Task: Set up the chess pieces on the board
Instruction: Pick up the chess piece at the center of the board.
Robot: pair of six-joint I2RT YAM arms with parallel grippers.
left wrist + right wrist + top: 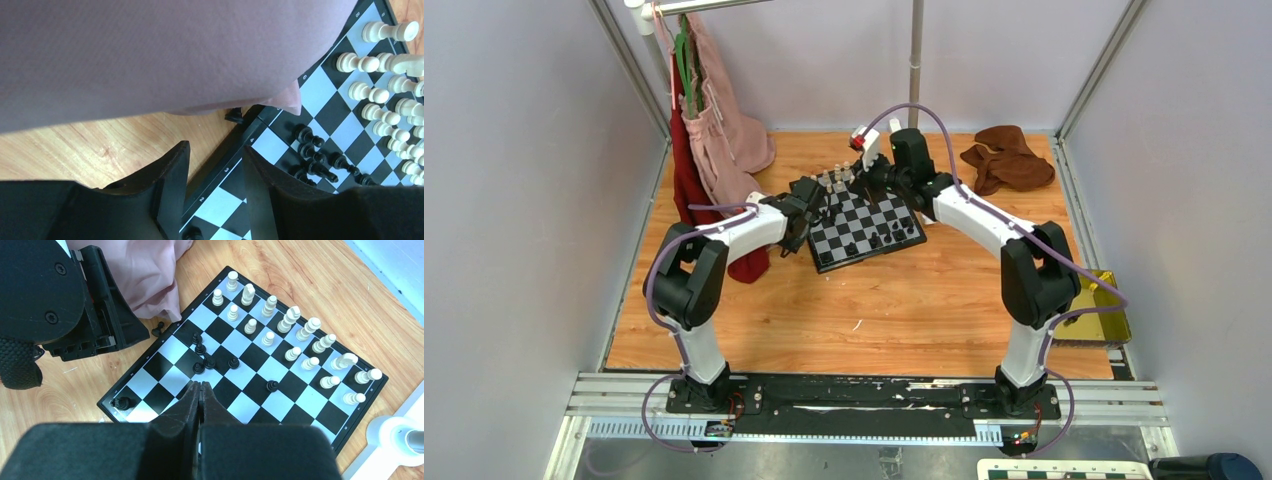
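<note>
The board [902,236] lies on the wooden table, black and white with a thin black border [235,157]. Cream chess pieces [280,327] stand in two rows along its far side [380,95]. Several black pieces [210,360] cluster mid-board [312,155]. One black piece [121,402] stands on a corner square, and another [159,330] lies off the board on the wood [233,116]. My left gripper [216,148] is open, its fingers either side of the board's left edge [809,215], holding nothing. My right gripper [200,385] is shut and empty above the board [876,182].
A pink cloth [150,50] hangs just over the left gripper and the board's corner [145,275]. Red cloth [689,170] hangs at the left, and brown cloth [1004,160] lies at the back right. A yellow object [1099,315] sits at the right edge.
</note>
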